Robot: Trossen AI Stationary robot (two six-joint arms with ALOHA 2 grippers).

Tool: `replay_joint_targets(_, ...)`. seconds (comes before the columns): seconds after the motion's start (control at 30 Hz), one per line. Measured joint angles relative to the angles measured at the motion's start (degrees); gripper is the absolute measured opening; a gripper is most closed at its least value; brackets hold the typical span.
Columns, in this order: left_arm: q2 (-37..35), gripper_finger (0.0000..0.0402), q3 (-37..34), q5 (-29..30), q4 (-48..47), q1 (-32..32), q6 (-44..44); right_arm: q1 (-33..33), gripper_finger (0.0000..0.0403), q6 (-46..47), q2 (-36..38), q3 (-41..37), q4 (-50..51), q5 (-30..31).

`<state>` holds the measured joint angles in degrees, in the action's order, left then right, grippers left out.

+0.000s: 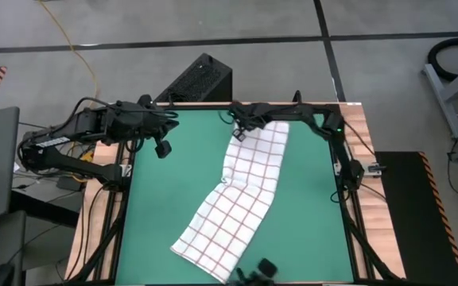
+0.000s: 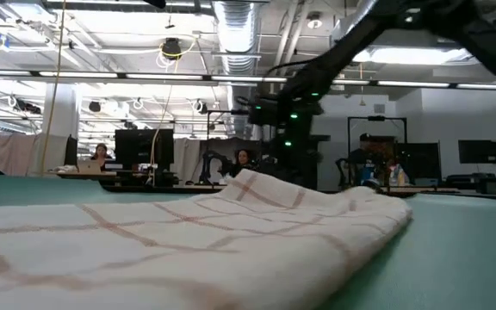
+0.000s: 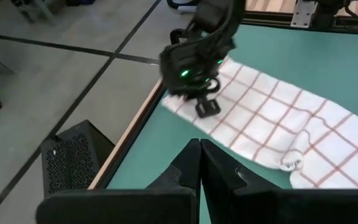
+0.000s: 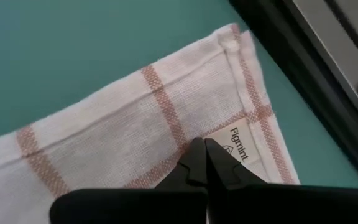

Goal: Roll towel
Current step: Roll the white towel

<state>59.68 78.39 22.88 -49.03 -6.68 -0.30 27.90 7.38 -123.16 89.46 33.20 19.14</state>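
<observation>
The right gripper [image 1: 239, 135], fingers pressed together, sits on the far corner of the towel [image 1: 241, 199], upper centre of the high view, beside its sewn label [image 4: 240, 144]. Whether any cloth is caught between the tips cannot be told. The towel runs diagonally across the green mat [image 1: 157, 206], creased midway. The left gripper [image 1: 163, 148], also closed, waits upper left. A good roll probably needs the far edge folded over squarely and the crease flattened.
</observation>
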Motion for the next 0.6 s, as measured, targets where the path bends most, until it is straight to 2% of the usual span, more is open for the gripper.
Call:
replay_joint_targets(0.13,0.0,0.0,0.0,0.0,-0.1,0.0,-0.3,-1.2,0.0005,-7.0,-5.4,13.0,7.4,-3.1)
replay_joint_targets(0.27,-0.1,0.0,-2.0,-2.1,0.5,0.0,0.3,-4.4,0.0005,-14.4,-3.3,19.0,8.5,-3.0)
replay_joint_targets(0.37,-0.1,0.0,-4.9,-7.5,1.0,0.4,0.6,-7.8,0.0005,-18.1,2.1,19.1,12.1,-4.1)
replay_joint_targets(0.47,-0.2,0.0,-9.2,-12.3,1.6,3.0,0.5,-12.6,0.0005,-19.3,8.0,18.7,19.8,-9.4)
replay_joint_targets(0.6,-1.2,0.0,-16.7,-12.1,5.5,9.6,-0.7,-22.4,0.0005,-22.1,18.4,10.0,22.0,-18.1)
